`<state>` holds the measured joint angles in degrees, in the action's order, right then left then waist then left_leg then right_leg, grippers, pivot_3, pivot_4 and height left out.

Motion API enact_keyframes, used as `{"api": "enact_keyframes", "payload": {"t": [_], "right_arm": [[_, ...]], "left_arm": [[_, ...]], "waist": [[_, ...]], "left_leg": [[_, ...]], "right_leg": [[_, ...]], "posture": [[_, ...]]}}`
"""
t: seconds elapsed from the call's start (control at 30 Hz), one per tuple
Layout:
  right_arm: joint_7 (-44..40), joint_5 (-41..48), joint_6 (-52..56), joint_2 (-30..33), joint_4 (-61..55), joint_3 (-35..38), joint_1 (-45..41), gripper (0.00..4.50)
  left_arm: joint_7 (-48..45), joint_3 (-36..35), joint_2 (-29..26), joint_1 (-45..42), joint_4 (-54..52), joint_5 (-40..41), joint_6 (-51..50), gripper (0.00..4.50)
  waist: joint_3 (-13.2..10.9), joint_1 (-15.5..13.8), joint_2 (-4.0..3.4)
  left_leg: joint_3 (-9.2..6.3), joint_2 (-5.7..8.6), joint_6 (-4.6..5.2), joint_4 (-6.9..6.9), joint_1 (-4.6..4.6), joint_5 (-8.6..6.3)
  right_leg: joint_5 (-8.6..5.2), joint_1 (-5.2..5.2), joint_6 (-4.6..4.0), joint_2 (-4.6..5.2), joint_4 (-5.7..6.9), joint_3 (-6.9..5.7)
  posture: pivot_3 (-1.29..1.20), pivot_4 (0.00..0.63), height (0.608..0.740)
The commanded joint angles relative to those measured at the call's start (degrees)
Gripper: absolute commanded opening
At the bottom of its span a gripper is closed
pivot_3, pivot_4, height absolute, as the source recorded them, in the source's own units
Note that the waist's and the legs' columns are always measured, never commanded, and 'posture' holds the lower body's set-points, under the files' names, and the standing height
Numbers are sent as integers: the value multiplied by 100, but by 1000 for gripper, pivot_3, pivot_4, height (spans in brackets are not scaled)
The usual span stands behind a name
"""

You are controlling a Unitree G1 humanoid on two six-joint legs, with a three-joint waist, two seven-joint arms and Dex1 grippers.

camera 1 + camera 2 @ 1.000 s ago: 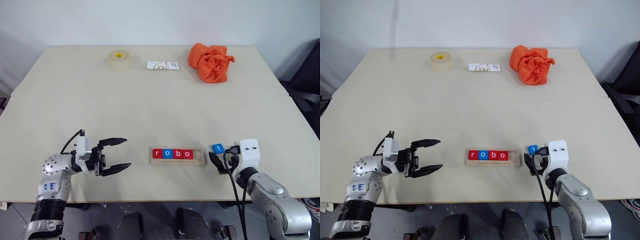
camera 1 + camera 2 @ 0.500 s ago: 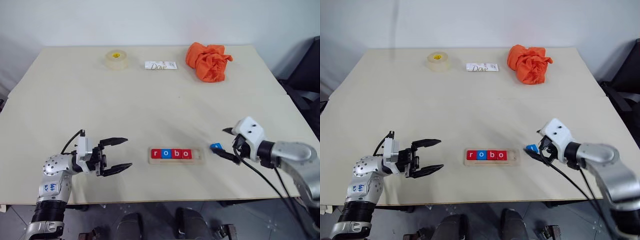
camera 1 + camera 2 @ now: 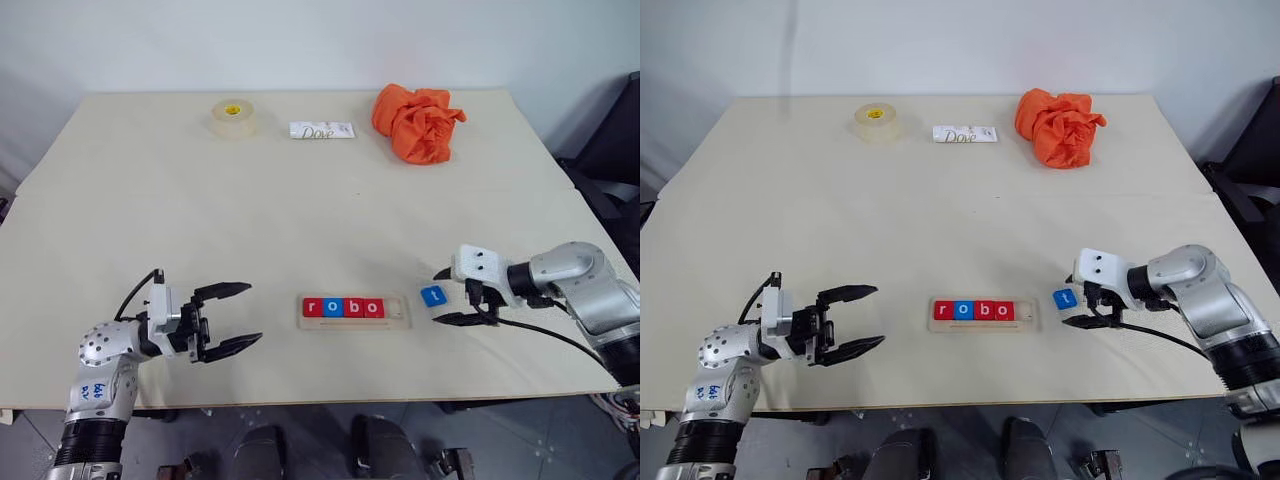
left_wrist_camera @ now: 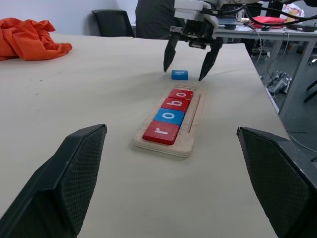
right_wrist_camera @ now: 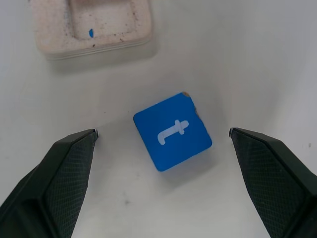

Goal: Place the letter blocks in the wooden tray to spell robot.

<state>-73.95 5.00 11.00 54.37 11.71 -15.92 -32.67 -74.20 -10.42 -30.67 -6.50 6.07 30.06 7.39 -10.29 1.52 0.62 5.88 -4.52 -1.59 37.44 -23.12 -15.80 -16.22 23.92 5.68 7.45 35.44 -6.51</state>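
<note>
The wooden tray (image 3: 398,311) lies near the table's front edge with red and blue letter blocks (image 3: 343,307) in it reading r, o, b, o; its right end slot is bare. A blue t block (image 3: 431,296) lies flat on the table just right of the tray, its letter clear in the right wrist view (image 5: 172,131). My right gripper (image 3: 439,298) reaches in from the right, tilted down and open, one finger on each side of the t block without touching it. My left gripper (image 3: 253,312) hovers open and level left of the tray, holding nothing.
At the back of the table sit a tape roll (image 3: 232,117), a white Dove packet (image 3: 323,130) and a crumpled orange cloth (image 3: 416,122). The table's right edge lies just beyond my right arm. Bare tabletop stretches between the tray and the back row.
My right arm has swung out to the right and its wrist has rolled, so the open gripper now straddles the t block from the right. The left gripper has stayed put.
</note>
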Motion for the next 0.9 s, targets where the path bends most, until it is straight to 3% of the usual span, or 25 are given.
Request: {"api": "enact_keyframes", "payload": {"t": [0.03,0.1,0.37,0.67,0.9], "right_arm": [[-100,-205,-200,-140,312,-39,-161,4292],[-155,-264,-280,-213,432,-40,-217,3932],[-271,-345,-333,-338,535,11,-262,1448],[-170,-119,334,-224,-109,308,-192,1454],[70,595,2412,-291,-2032,590,-146,1454]], "left_arm": [[74,-99,-48,50,-217,108,10,4500],[105,-96,-42,66,-246,106,9,4500],[159,-73,-12,43,-212,92,48,4500],[83,-68,-20,-117,-16,80,85,4500],[-25,-14,9,-248,162,65,122,4500]], "waist": [[0,1,0],[0,1,0],[0,8,0],[0,1,-1],[-1,-2,-2]], "left_leg": [[0,0,0,2,1,0],[3,-4,-1,8,1,0],[11,-13,-4,29,5,0],[14,-14,-6,31,4,1],[28,-15,-6,29,-11,1]], "right_leg": [[0,0,0,0,0,0],[3,0,-3,-1,2,0],[14,-1,-12,-2,13,2],[18,2,-15,-2,15,5],[17,32,-16,-4,26,23]], "posture": [[0,150,740],[0,150,740],[0,150,740],[0,150,740],[0,150,740]]}}
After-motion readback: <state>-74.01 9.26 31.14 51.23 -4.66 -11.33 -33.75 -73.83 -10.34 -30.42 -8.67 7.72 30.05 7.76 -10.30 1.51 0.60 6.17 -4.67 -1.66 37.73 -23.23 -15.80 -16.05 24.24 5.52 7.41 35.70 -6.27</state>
